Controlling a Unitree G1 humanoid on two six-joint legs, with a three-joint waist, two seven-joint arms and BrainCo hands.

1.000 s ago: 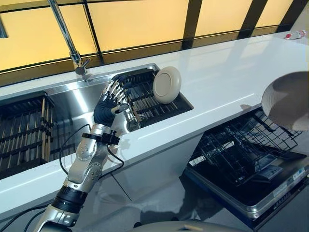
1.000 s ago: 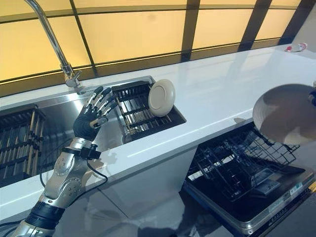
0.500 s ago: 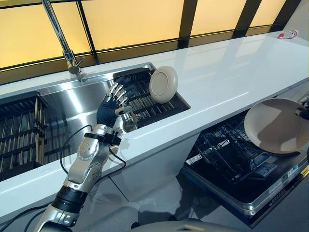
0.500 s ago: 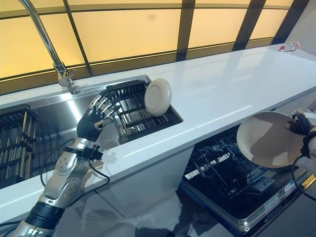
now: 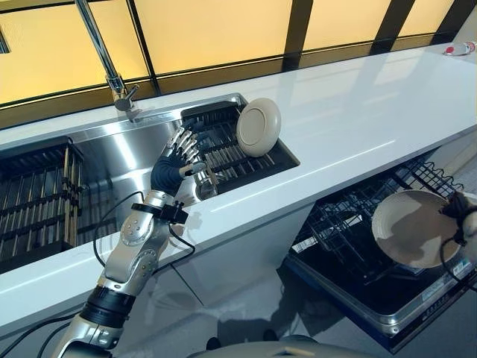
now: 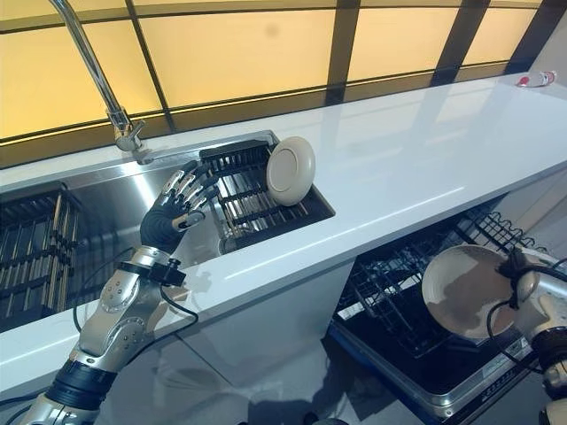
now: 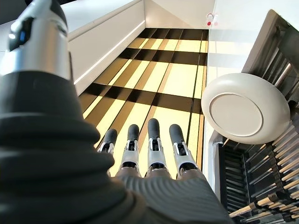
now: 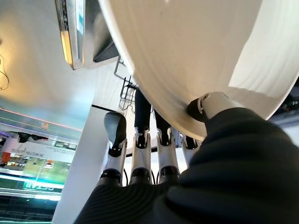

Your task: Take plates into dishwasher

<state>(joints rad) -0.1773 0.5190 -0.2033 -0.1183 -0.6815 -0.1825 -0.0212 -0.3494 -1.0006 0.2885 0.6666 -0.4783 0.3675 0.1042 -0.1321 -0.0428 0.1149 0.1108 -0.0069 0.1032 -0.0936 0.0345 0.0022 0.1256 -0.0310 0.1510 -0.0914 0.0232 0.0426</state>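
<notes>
A beige plate (image 5: pixel 412 228) hangs tilted just above the black wire rack (image 5: pixel 337 225) of the pulled-out dishwasher. My right hand (image 6: pixel 519 266) is shut on its right rim: in the right wrist view the thumb (image 8: pixel 210 105) presses the plate's inner face (image 8: pixel 196 56) and the fingers (image 8: pixel 140 140) lie behind it. A second beige plate (image 5: pixel 258 127) stands on edge in the dark sink rack (image 5: pixel 223 153). My left hand (image 5: pixel 174 161) hovers over the sink just left of that plate, open with straight fingers, touching nothing.
The white counter (image 5: pixel 358 112) runs between sink and dishwasher. A tall faucet (image 5: pixel 104 56) rises behind the steel sink. Another slatted rack (image 5: pixel 37 194) fills the sink's left part. The dishwasher door (image 5: pixel 387 307) lies open below. A small bottle (image 5: pixel 456 49) lies far right.
My right hand has brought the plate down and inward, from beside the counter's edge to just above the dishwasher rack. The left hand has stayed over the sink.
</notes>
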